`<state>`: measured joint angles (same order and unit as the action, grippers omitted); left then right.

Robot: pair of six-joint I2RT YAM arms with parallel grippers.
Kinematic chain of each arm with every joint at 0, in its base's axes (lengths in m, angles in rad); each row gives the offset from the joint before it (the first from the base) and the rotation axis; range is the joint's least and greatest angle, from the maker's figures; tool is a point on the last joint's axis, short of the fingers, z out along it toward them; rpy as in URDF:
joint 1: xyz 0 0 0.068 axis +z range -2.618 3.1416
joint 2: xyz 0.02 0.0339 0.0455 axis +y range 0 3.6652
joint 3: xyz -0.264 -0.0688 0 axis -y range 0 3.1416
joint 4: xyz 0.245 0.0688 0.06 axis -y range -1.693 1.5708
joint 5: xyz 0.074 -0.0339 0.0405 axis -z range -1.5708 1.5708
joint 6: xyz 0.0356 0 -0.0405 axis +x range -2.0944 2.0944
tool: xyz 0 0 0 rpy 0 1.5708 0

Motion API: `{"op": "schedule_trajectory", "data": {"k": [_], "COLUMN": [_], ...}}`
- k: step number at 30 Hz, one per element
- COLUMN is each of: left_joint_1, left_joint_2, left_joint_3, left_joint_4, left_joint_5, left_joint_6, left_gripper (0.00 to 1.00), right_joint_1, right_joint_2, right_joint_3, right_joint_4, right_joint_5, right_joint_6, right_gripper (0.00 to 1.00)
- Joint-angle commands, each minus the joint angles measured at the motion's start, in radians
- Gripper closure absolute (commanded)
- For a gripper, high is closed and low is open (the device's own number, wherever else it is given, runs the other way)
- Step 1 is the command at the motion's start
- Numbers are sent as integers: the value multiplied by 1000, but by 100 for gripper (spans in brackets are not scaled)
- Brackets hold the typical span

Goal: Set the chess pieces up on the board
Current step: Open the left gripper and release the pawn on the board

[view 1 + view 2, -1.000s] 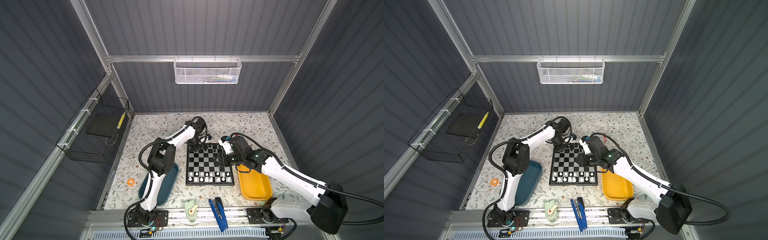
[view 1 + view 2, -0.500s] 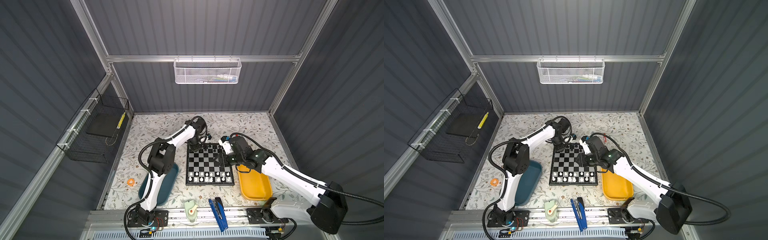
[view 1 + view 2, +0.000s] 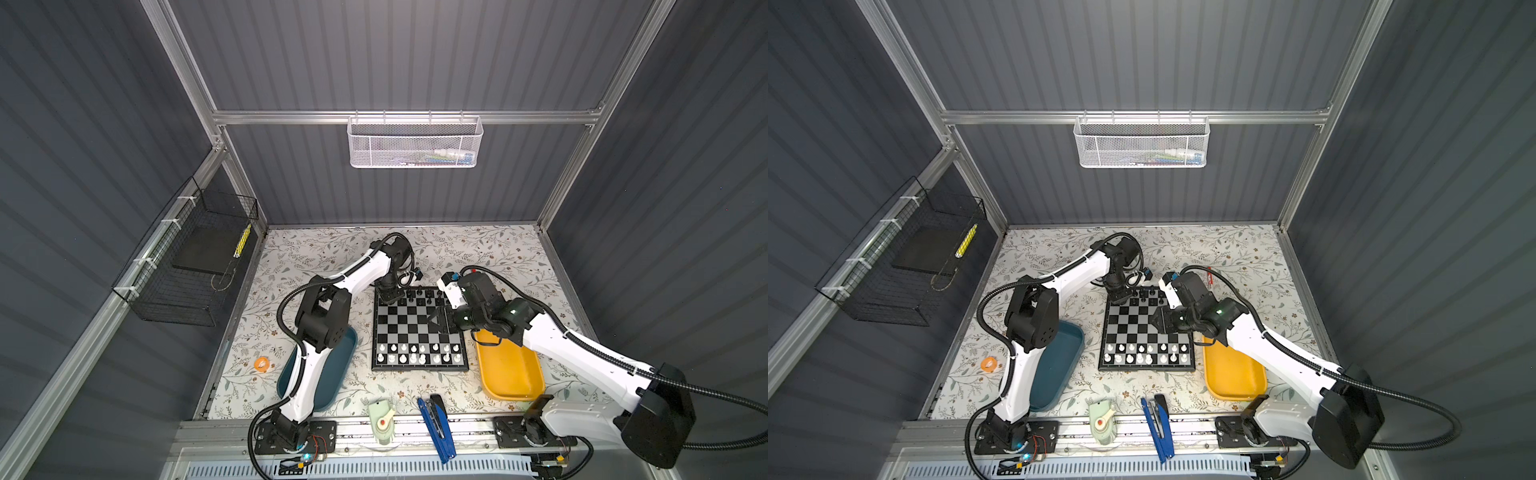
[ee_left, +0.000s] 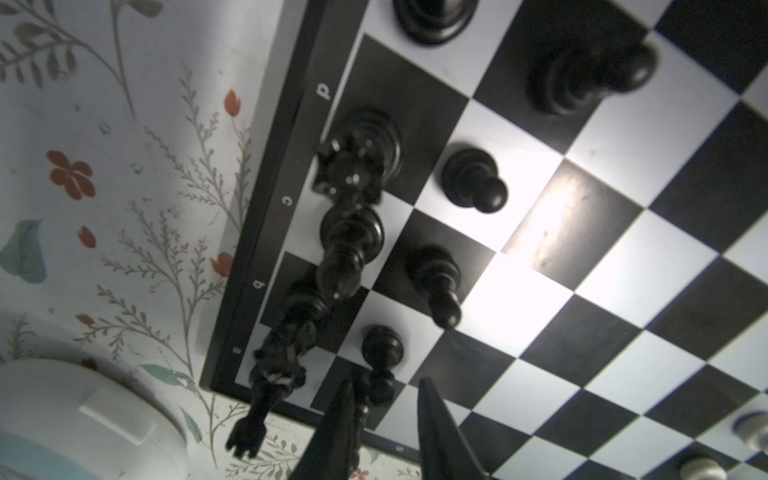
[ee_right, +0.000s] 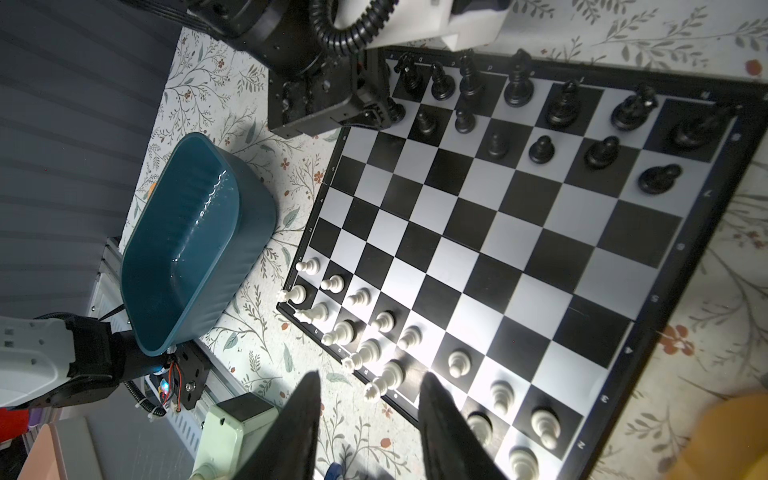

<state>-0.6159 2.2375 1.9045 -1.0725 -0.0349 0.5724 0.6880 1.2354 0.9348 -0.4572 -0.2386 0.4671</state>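
At the board's [image 3: 417, 328] far left corner, your left end effector [image 4: 384, 380] stands with its fingers apart either side of a black pawn [image 4: 380, 351]; the right end effector [image 5: 370, 376] hovers parted and empty over the right edge. Black chess pieces [image 5: 519, 89] line the far two rows, white pieces [image 3: 415, 353] the near two

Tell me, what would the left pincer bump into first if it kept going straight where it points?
Probably the black pawn between the tips of the left pincer, standing near a corner of the board; the gap is hard to judge.
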Motion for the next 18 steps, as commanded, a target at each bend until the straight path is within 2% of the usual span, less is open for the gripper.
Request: {"op": "schedule_trajectory", "data": {"k": [1,18], "left_joint_1": [-7,-7], "left_joint_2": [-35,-63], "left_joint_3": [8,62], "left_joint_4": [-39,-74], "left_joint_5": [-8,12], "left_joint_6": [20,10], "left_gripper": [70,68], "right_joint_1": [4,1], "right_joint_2": [-7,-42], "right_joint_3": [1,12], "right_joint_4": [0,-22], "right_joint_5": [3,47], "right_joint_6": [-10,-19], "right_gripper": [59,54]}}
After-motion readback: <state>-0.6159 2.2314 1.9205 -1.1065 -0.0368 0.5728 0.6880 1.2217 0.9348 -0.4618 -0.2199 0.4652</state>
